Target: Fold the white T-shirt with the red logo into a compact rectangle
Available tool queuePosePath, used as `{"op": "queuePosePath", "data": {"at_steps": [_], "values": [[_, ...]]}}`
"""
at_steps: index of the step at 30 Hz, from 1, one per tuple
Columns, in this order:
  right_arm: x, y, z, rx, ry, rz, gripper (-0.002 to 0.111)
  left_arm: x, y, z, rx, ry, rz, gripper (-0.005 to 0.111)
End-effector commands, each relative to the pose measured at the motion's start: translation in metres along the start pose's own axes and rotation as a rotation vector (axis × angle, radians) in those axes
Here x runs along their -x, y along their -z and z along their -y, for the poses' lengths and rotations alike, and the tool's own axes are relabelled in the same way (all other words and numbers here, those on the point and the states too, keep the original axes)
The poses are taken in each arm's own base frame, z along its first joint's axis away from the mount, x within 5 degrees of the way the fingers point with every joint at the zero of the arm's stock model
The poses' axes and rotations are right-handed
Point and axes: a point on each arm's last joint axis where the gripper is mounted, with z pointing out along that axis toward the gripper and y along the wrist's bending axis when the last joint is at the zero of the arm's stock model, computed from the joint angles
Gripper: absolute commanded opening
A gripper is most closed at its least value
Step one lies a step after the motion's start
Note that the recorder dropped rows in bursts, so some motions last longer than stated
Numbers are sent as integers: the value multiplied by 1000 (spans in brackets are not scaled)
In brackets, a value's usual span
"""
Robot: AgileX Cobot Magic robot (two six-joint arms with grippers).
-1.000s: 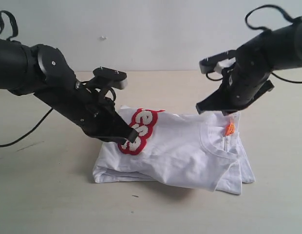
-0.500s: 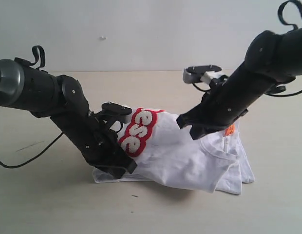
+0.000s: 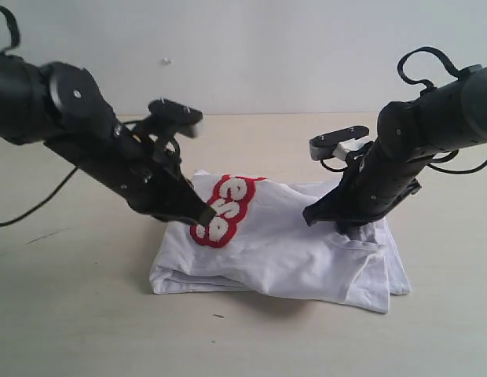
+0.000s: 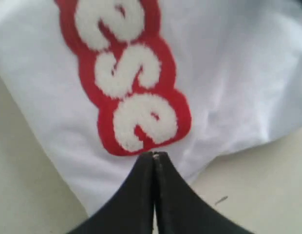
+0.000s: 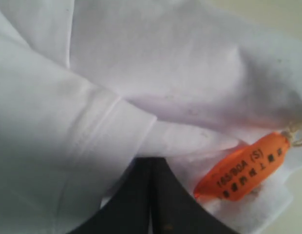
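The white T-shirt [image 3: 283, 251] lies folded into a rough rectangle on the table, with the red logo [image 3: 226, 210] showing at its left end. My left gripper [image 3: 206, 217] is shut, its tip in the air above the lower end of the red logo [image 4: 129, 78]. In the left wrist view the left gripper [image 4: 154, 155] has its jaws pressed together. My right gripper [image 3: 313, 217] is shut too and is down on the collar area at the right. The right wrist view shows the right gripper [image 5: 151, 160] touching a collar fold beside the orange tag [image 5: 241, 167].
The beige table [image 3: 71, 314] stretches round the shirt on all sides. A pale wall rises behind it. Black cables hang from both arms.
The right gripper came down from the back right onto the collar, and the orange tag is now hidden in the exterior view. The left gripper dipped to the shirt's front-left edge, then returned to the logo.
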Motion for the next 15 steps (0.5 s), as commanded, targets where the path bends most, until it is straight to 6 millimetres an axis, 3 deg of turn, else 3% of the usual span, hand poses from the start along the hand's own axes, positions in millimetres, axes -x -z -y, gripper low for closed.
{"op": "queuePosePath", "data": {"at_steps": [1, 4, 5, 6, 10, 15], "values": [[18, 32, -10, 65, -11, 108, 0, 14, 45, 7, 43, -16, 170, 0], [23, 55, -33, 178, 37, 175, 0, 16, 79, 8, 111, 27, 345, 0], [20, 59, -53, 241, 97, 176, 0, 10, 101, 10, 150, 58, 454, 0], [17, 58, -61, 257, 123, 157, 0, 7, 108, 11, 165, 59, 490, 0], [3, 34, -89, 212, 244, 47, 0, -17, 146, 20, 196, 105, 655, 0], [-3, -17, -70, -44, 250, -11, 0, -46, 188, 36, 171, 145, 781, 0]]}}
